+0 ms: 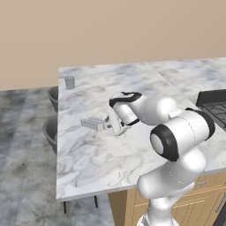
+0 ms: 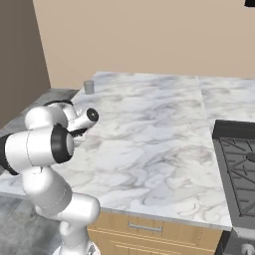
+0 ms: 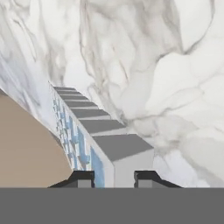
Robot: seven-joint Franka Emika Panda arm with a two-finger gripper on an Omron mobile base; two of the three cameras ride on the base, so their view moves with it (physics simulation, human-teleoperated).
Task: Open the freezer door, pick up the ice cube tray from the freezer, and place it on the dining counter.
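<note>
The ice cube tray (image 1: 92, 124), a grid of pale blue cells with a grey rim, sits low over the left part of the marble dining counter (image 1: 132, 79). My gripper (image 1: 107, 123) is shut on the tray's near end, reaching leftward from the bent arm. In the hand view the ice cube tray (image 3: 98, 131) runs away from the gripper (image 3: 113, 177), with a dark fingertip on each side of its end and the dining counter (image 3: 175, 65) beyond. Whether the tray touches the marble I cannot tell. The freezer and its door are out of view.
A small grey cup (image 1: 69, 82) stands near the counter's far left corner, also visible as the cup (image 2: 88, 86) from the right. A black stove (image 2: 239, 164) lies to the right. Dark stools (image 1: 50, 130) stand off the counter's left edge.
</note>
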